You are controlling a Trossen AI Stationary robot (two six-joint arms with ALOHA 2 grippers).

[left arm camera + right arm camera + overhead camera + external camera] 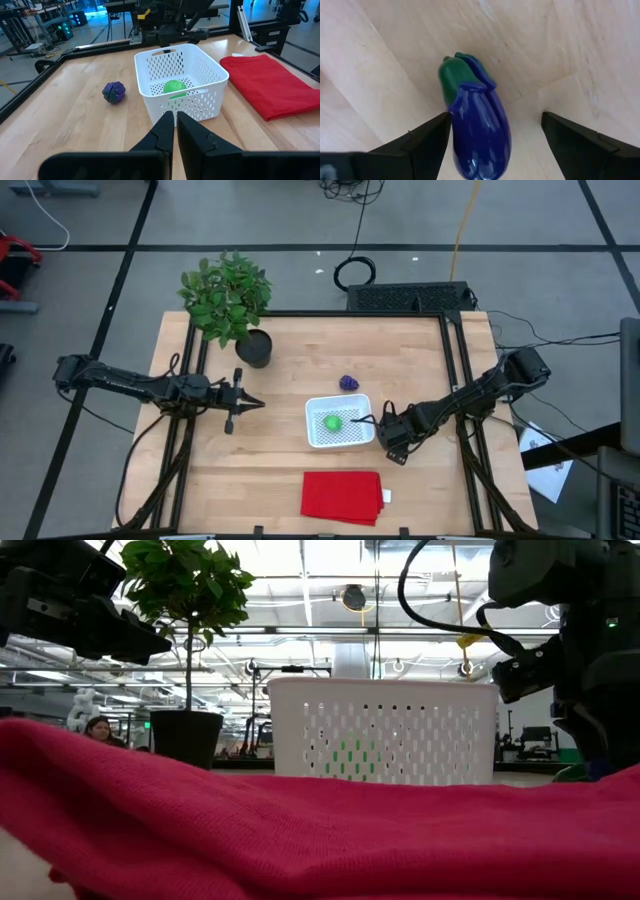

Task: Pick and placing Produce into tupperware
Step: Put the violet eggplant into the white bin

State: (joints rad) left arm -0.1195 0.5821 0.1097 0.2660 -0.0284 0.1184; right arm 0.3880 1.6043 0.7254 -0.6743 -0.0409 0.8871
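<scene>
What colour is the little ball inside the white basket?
Bright green. The ball shows best in the left wrist view, lying in the white basket.

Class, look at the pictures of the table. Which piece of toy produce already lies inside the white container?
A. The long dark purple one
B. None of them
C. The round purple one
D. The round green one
D. The round green one shows inside the white container; the round purple one sits on the table beside it, and the long dark purple one lies on the wood between the right hand's open fingers.
</scene>
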